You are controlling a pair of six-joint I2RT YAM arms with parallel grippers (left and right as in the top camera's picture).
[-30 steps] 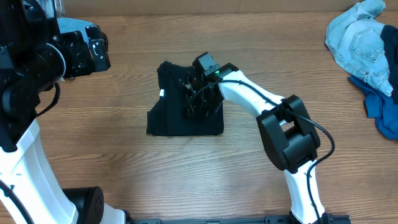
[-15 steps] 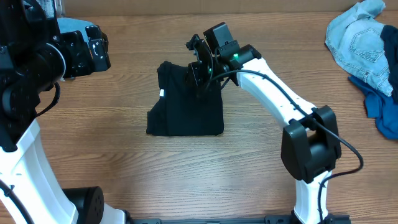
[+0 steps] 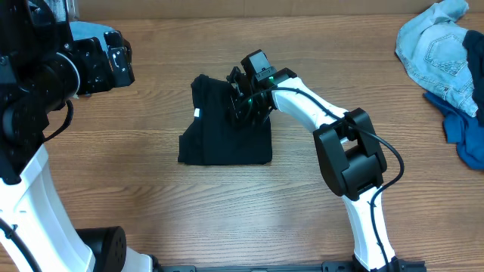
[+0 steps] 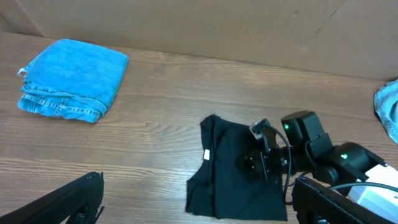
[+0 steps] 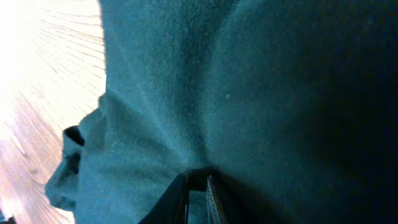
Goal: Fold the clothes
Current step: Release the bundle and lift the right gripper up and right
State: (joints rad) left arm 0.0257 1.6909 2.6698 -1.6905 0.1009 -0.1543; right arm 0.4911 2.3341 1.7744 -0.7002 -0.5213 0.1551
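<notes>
- The black T-shirt [image 3: 225,134] lies in the middle of the bench [image 3: 151,219], already gathered into a compact, roughly square packet, with its white tag [image 3: 197,113] showing on the left edge.
- The right tool [image 3: 246,102] is down on the packet's far right part. Its jaws are nearly closed, and the wrist view shows dark cloth creasing under them, so it is only pressing on the shirt.
- The left tool [image 3: 112,62] hangs over the far left of the bench with its jaws spread wide and nothing in them, well apart from the shirt.
- 1 folded denim piece [image 4: 71,78] rests flat at the far left and looks finished.
- At the far right edge a light-blue denim heap [image 3: 439,49] sits crumpled, with a royal-blue garment [image 3: 465,132] just beside it on the near side. Neither is folded.
- My reading: 1 garment is done and the shirt is at its last fold or a tidying press. The packet's far edge looks lumpy and may need flattening. At least 2 garments remain, so the task seems about halfway.
</notes>
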